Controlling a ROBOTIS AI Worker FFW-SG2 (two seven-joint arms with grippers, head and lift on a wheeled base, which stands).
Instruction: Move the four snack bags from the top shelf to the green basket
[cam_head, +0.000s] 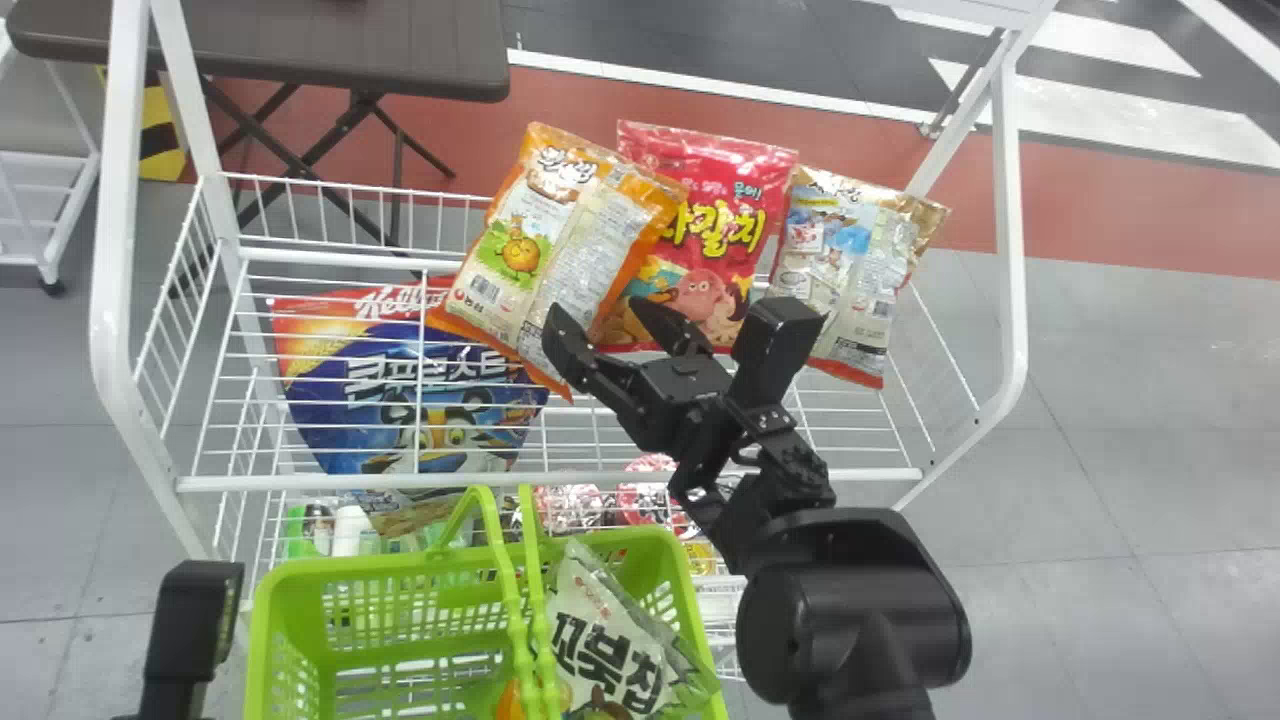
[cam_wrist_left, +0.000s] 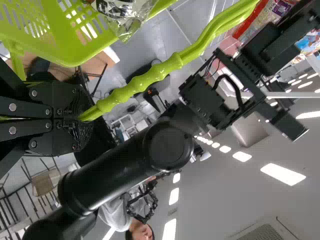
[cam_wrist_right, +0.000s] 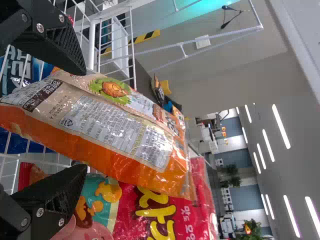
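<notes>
Landmark: the green basket (cam_head: 380, 572), in front of the rack.

Item one, right gripper (cam_head: 598, 308): over the rack's top shelf (cam_head: 560, 482), beyond the basket. Its fingers stand wide apart, with the orange snack bag (cam_head: 510, 270) lying between them; nothing is clamped (whether either finger brushes the wrapper, I cannot tell).

Item two, left gripper (cam_head: 190, 630): to the left of the basket in the head view. In the left wrist view, the left gripper (cam_wrist_left: 78, 119) has its fingers closed near the ribbed basket handle (cam_wrist_left: 165, 67).

Item three, bags beyond the basket, on the top shelf, leaning back: the orange one, overlapping the red snack bag (cam_head: 715, 190); then, farther right, the beige snack bag (cam_head: 840, 260).

Item four, in the basket, at its right side: one white-and-green snack bag (cam_head: 600, 630), tilted, under the handle.

Item five, just beyond the basket's rim, behind shelf wires: a large blue bag (cam_head: 340, 400) (its exact level is unclear), with a white bottle (cam_head: 350, 528) and red round packs (cam_head: 640, 500) below. Item six, well beyond the basket, past the rack: a dark folding table (cam_head: 300, 50).
</notes>
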